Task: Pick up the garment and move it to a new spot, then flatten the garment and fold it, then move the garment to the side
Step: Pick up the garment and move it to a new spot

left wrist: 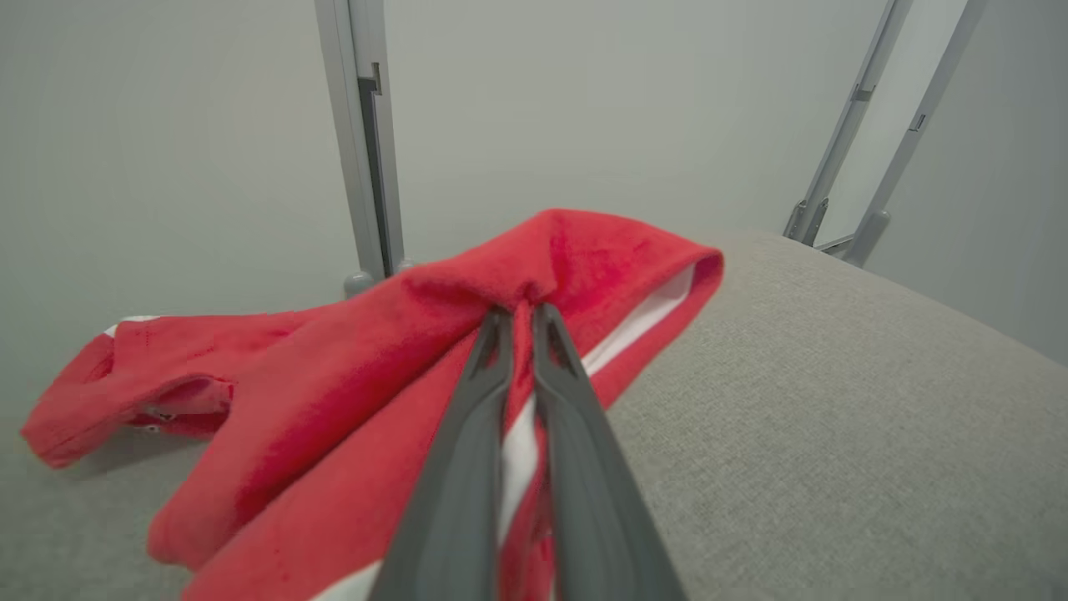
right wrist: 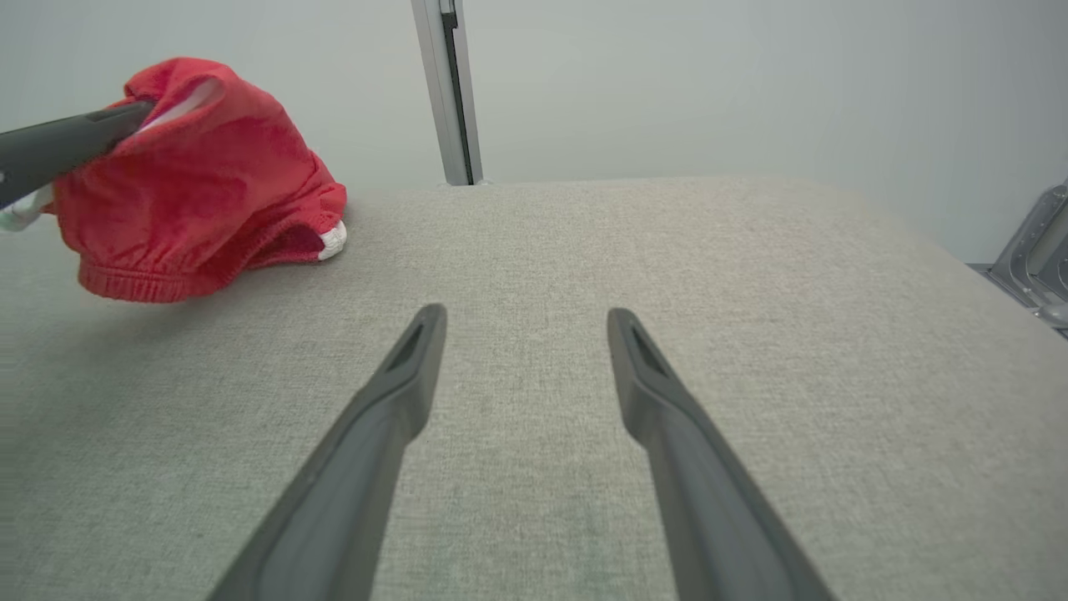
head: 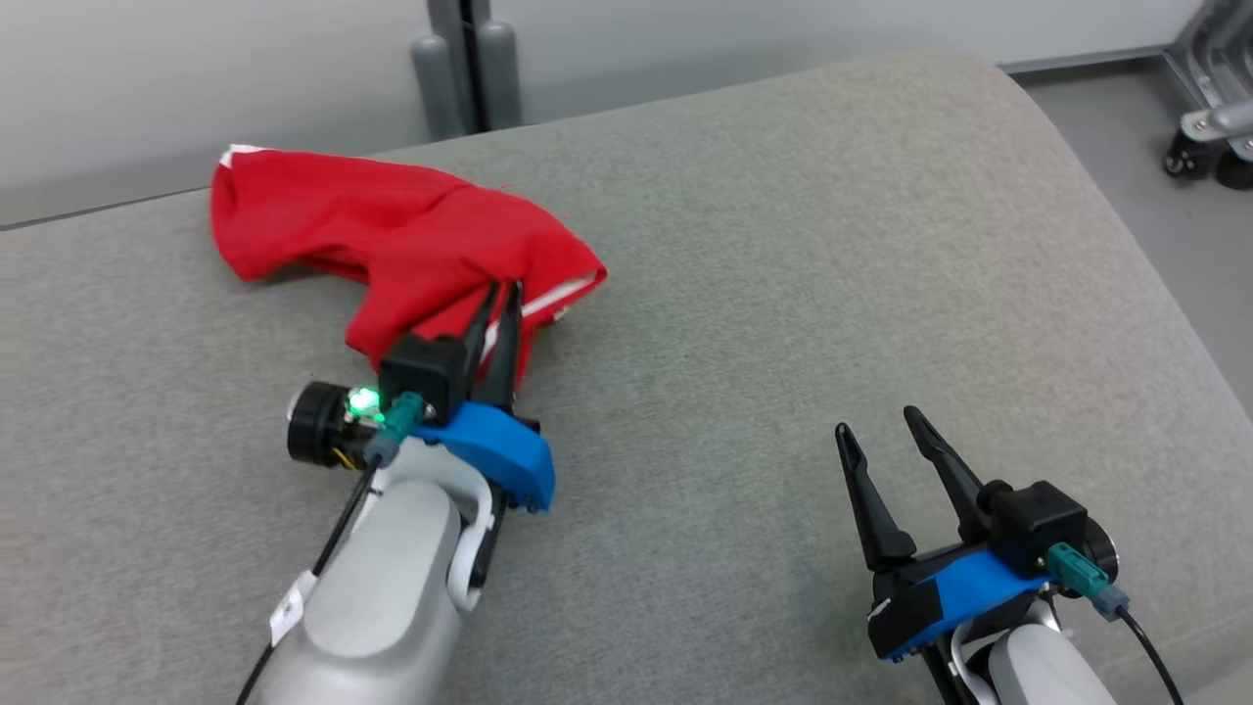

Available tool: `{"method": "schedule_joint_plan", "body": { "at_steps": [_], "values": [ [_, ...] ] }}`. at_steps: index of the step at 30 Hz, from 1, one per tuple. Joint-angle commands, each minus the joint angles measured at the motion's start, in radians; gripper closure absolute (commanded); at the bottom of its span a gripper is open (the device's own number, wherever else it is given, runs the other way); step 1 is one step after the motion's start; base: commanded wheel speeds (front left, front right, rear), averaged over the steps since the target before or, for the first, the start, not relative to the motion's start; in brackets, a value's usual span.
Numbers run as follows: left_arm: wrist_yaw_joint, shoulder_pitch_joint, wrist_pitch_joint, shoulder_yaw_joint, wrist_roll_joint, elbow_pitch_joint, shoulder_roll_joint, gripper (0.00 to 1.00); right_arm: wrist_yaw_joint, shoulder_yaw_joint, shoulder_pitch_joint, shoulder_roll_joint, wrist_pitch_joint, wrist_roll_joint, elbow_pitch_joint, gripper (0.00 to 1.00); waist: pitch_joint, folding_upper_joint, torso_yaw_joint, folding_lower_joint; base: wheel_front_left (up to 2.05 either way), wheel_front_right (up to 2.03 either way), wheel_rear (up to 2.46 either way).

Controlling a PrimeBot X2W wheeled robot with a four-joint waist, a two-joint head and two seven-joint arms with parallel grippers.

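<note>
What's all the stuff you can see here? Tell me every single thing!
garment: one, red with white trim, bunched at the cushion's back left.
cushion: one, grey fabric, underneath everything.
post: one, grey, standing behind the cushion by the pale wall.
wheeled frame: one, grey metal with a black castor, on the floor at the far right.
left end effector: one, dark fingers, shut on the garment.
right end effector: one, dark fingers, open, over the cushion's near right, holding nothing.
</note>
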Motion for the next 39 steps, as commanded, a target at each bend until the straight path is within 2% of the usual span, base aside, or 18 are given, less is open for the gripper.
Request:
{"method": "schedule_joint_plan", "body": {
  "at_steps": [1,7,8,9,10,15,24,33,39],
  "values": [
    [0.017,0.027,-0.005,-0.009,-0.013,-0.013,0.000,1.00,0.000,-0.002,0.012,0.003,-0.001,-0.009,0.000,0.00,-0.010,0.0001,0.016,0.0000,0.00,0.00,0.00],
    [0.037,0.123,-0.005,-0.021,-0.035,-0.079,0.000,1.00,0.000,-0.007,0.033,0.000,-0.001,-0.019,0.006,0.00,-0.064,0.0001,0.067,0.0000,0.00,0.00,0.00],
    [0.039,0.143,-0.005,-0.026,-0.026,-0.097,0.000,0.85,0.000,-0.011,0.041,-0.001,-0.001,-0.021,0.008,0.00,-0.075,0.0001,0.077,0.0000,0.00,0.00,0.00],
    [0.042,0.170,-0.005,-0.026,-0.026,-0.111,0.000,0.24,0.000,-0.011,0.049,-0.001,-0.001,-0.022,0.010,0.00,-0.086,0.0001,0.086,0.0000,0.00,0.00,0.00],
    [0.046,0.194,-0.005,-0.030,-0.011,-0.124,-0.001,0.00,0.000,-0.012,0.054,-0.002,-0.001,-0.023,0.014,0.00,-0.098,0.0001,0.094,0.0000,0.00,0.00,0.00],
    [0.057,0.285,-0.005,0.000,0.022,-0.174,0.000,0.00,0.000,-0.013,0.073,-0.001,-0.001,-0.030,0.020,0.00,-0.140,0.0001,0.116,0.0000,0.00,0.00,0.00],
    [0.111,0.516,-0.004,0.206,0.066,-0.315,0.000,0.00,0.000,-0.023,0.131,0.001,-0.001,-0.042,0.010,0.00,-0.211,0.0001,0.149,0.0000,0.00,0.00,0.00],
    [0.094,0.613,-0.004,0.288,0.129,-0.366,-0.001,0.00,0.000,-0.036,0.157,-0.001,-0.001,-0.053,0.013,0.00,-0.234,0.0001,0.165,0.0000,0.00,0.00,0.00],
    [0.100,0.645,-0.004,0.293,0.113,-0.380,0.000,0.00,0.000,-0.033,0.164,-0.001,-0.001,-0.057,0.020,0.00,-0.241,0.0001,0.167,0.0000,0.00,0.00,0.00]
  ]
}}
